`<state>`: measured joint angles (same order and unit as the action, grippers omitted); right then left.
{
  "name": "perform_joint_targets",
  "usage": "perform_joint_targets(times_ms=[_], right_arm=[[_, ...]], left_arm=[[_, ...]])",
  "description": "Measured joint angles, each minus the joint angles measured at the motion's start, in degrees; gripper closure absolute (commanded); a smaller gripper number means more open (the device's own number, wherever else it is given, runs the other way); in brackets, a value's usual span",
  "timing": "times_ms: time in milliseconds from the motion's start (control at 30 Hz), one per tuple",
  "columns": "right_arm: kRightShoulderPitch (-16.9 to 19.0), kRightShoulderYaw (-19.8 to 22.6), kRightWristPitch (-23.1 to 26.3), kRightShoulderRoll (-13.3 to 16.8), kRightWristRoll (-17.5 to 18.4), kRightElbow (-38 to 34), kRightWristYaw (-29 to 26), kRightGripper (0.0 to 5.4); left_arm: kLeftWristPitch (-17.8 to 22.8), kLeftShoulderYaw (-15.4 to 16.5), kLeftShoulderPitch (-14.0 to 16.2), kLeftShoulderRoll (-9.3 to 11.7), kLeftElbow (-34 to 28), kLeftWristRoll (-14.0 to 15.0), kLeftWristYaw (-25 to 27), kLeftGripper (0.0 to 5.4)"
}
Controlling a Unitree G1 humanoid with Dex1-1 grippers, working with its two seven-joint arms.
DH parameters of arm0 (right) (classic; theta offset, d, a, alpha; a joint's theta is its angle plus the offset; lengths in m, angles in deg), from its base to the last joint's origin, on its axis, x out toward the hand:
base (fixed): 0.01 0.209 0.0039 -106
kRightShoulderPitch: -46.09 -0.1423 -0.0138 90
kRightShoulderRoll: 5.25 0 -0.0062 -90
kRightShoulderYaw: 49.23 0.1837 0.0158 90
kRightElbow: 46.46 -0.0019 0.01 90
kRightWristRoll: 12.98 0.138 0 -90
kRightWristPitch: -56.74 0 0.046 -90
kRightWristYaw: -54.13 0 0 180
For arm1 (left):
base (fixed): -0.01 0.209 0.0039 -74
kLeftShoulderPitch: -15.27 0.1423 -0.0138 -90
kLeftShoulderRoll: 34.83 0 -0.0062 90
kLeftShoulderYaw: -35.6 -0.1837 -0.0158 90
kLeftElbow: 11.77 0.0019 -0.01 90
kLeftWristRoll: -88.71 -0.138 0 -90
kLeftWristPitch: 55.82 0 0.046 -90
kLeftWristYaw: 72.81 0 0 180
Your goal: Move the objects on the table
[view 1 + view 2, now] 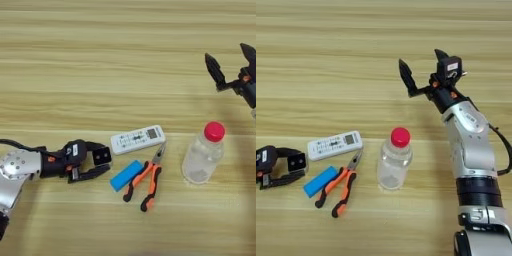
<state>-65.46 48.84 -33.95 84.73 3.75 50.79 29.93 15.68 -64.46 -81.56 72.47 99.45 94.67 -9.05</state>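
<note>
The table (125, 60) is a broad light-yellow plank surface, bare across its far half, with the objects gathered in a loose row near the front, probably so that either arm can reach them. The right arm reaches up from the near right corner, and the right gripper (423, 67) hangs over bare wood beyond the bottle, its two black fingers spread wide in a V with nothing between them; that looks like a hand kept ready, not one at work. The left arm lies low along the table from the left edge, and the left gripper (100, 164) points toward the row, its fingers a little apart around the small black cube (102, 156), which sits between them, though whether they press on it I cannot tell. The clear plastic bottle (202, 156) with its red cap stands upright at the right end of the row, well clear of both hands. The white remote control (137, 139) lies flat, buttons up, at a slight slant. Just in front of it the orange-black pliers (145, 181) lie closed, nose toward the remote, and the flat blue block (126, 175) rests just beside their handles, nearest the left gripper
</note>
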Motion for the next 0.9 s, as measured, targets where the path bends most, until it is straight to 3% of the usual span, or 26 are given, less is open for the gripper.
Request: perform_joint_targets(times_ms=[500,800,900], right_arm=[[0.0,0.0,-0.2,0.0,-0.7,0.5,-0.1,0.00],[0.0,0.0,-1.1,-0.1,-0.7,1.6,-0.1,0.00],[0.0,0.0,-1.2,-0.1,-0.7,1.7,-0.1,0.00]], left_arm=[[-1.9,0.5,-0.5,0.0,0.7,0.8,-0.2,0.09],[-2.1,1.0,-0.6,-0.1,-2.7,1.6,-0.7,0.02],[-2.0,3.1,-1.1,-0.9,-5.9,4.6,-1.9,0.02]])
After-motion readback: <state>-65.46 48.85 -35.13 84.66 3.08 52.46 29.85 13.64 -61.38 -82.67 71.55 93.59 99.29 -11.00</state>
